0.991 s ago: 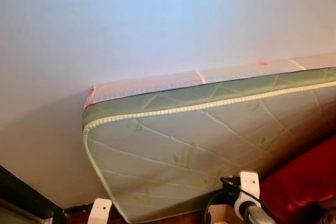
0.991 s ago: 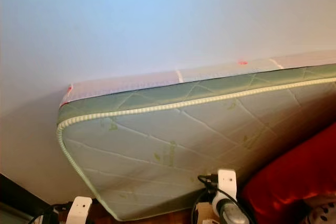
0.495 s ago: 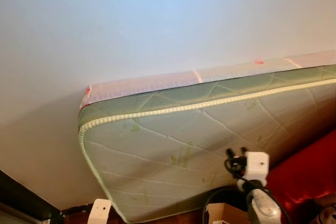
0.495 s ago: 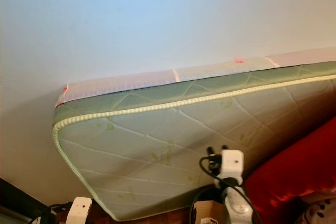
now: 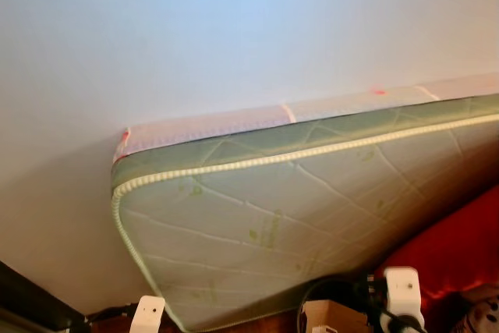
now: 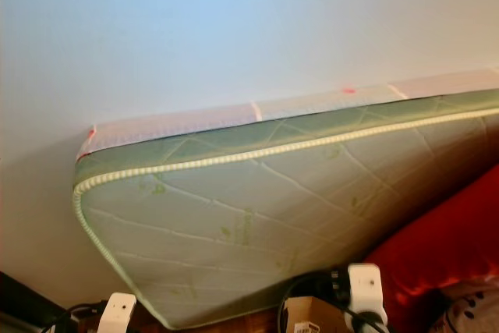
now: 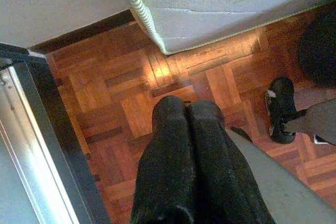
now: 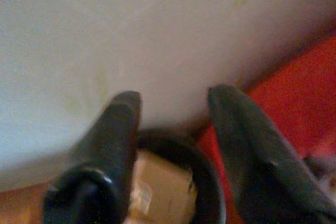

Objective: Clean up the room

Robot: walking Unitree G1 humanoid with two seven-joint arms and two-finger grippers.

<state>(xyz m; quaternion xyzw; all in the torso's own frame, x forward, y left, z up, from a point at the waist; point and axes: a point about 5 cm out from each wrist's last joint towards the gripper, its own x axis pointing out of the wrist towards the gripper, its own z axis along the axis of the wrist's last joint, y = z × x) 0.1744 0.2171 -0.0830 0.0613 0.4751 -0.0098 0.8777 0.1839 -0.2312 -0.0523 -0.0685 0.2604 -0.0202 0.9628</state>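
Lower right of the left eye view, the right arm's white wrist block sits low at the frame edge; 0.5 s ago it stood higher, up against the mattress face, so the arm has dropped back down; the whole pic has also slid a bit to the left, so the head turned slightly, not the things.

Mattress, green-quilted w/ corded piping, leans tilted against the pale wall and takes most of the centre; red fabric lies at lower right, touching the mattress's lower edge.

Right gripper: fingers spread apart, nothing between them; beyond them in the right wrist view a dark round bin w/ a brown cardboard box inside, just beside the mattress foot and the red fabric; the box also shows at bottom centre of the left eye view.

Left gripper: fingers pressed together, empty, hanging over parquet floor near the mattress corner; a dark caster wheel on a grey base leg is at right of that view.

Reading: lowering the open right gripper toward bin/box suggests that's the next target, approx; nothing grasped yet, so cleanup looks early; wrist view is blurred, so exact alignment can't be told.
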